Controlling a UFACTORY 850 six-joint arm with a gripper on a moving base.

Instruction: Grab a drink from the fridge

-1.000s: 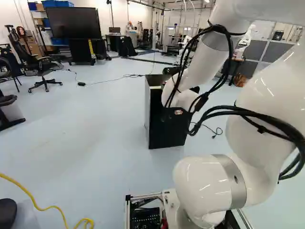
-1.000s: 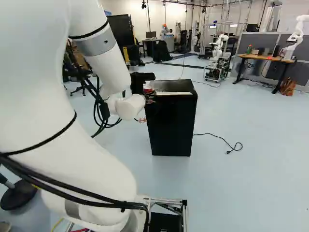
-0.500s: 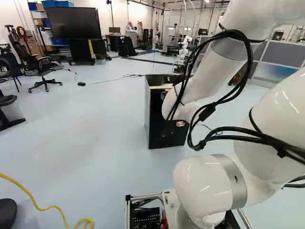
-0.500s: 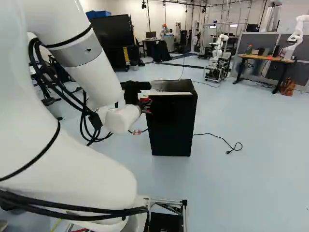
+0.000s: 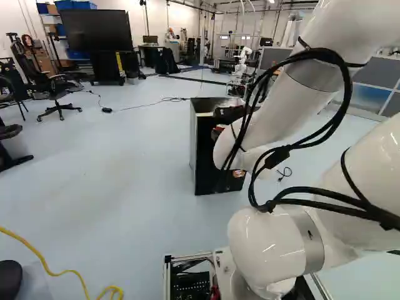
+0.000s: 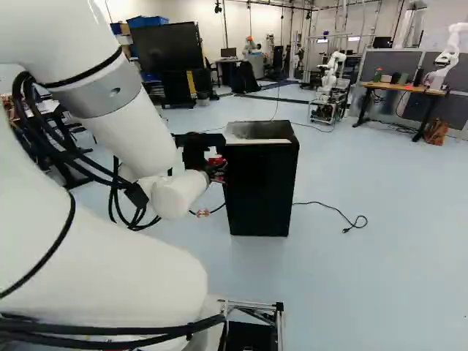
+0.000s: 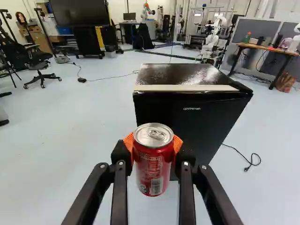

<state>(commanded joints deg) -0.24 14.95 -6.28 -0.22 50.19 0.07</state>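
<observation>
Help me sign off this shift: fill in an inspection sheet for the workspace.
Surface: pale, glossy floor.
Job's things: black fridge, door apparently shut; red can, upright.
Clutter: small items on the far desk.
End effector: closed on the can, ahead of the fridge.
Cables: black cord plug on the floor; yellow cord; black bundles along the arm.
Surroundings: office chair, large screen, another robot.

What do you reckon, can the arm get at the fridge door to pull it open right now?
Probably not as it stands: the gripper is shut on the red can, so its fingers are taken. Otherwise the way to the fridge door looks free.
</observation>
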